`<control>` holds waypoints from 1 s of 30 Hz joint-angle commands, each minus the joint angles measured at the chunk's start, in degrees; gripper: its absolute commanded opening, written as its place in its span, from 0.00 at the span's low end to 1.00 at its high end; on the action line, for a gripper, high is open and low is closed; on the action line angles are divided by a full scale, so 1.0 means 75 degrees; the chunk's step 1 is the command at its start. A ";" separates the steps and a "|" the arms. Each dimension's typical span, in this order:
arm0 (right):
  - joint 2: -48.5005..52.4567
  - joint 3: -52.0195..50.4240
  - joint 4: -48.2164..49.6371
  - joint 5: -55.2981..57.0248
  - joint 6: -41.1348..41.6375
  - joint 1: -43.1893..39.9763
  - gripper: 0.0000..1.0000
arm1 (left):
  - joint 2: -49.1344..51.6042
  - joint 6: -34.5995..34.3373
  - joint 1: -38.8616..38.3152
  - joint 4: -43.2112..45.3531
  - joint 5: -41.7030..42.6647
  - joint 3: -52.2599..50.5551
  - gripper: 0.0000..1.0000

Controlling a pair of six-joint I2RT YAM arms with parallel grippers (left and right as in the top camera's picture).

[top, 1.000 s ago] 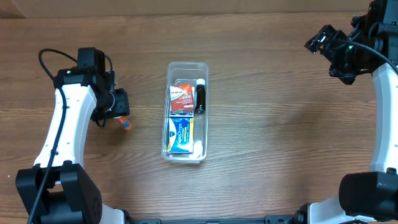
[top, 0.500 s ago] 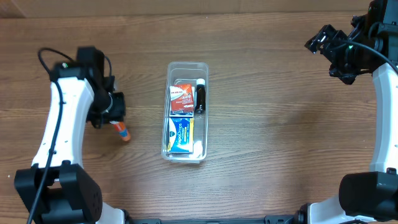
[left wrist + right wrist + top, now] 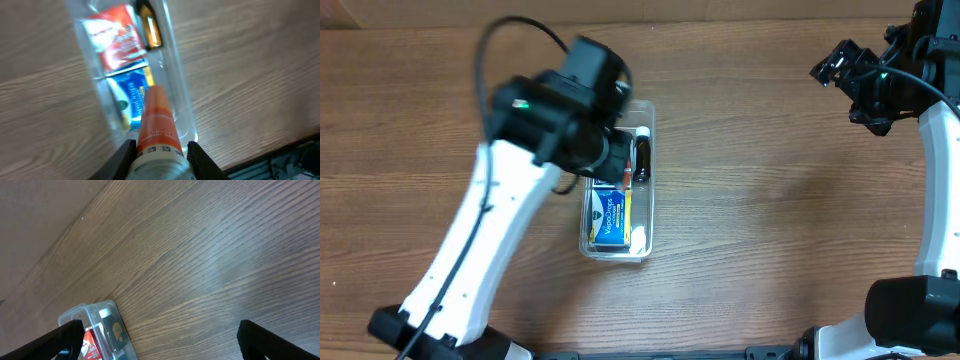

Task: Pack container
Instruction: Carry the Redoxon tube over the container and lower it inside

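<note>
The container [image 3: 647, 226] is a long clear plastic tub in the middle of the table. It holds a red box [image 3: 114, 41], a blue box [image 3: 610, 218] and a black tube [image 3: 642, 160]. My left gripper [image 3: 616, 158] is above the tub's far end, shut on an orange and white tube [image 3: 157, 125] that points down at the tub in the left wrist view. My right gripper [image 3: 855, 85] is open and empty, raised at the far right; its view shows the tub's corner [image 3: 95, 311] at lower left.
Bare wood-grain table [image 3: 770, 200] lies all around the tub. The table's far edge [image 3: 720, 20] runs along the top of the overhead view.
My left arm has lifted the orange tube off the table at the left and swung it right, over the tub. The right arm has not moved.
</note>
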 commanded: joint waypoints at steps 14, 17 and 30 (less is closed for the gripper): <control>-0.0047 0.0064 0.0012 -0.0041 -0.0050 -0.0015 1.00 | 0.0012 -0.0644 -0.0691 0.2838 0.1043 -0.4010 0.29; -0.0047 0.0064 0.0012 -0.0041 -0.0050 -0.0015 1.00 | 0.0012 -0.0653 -0.0918 0.2841 0.1014 -0.4007 0.44; -0.0047 0.0064 0.0012 -0.0041 -0.0050 -0.0015 1.00 | 0.0009 -0.0044 0.2422 0.1760 -0.0323 -0.1102 1.00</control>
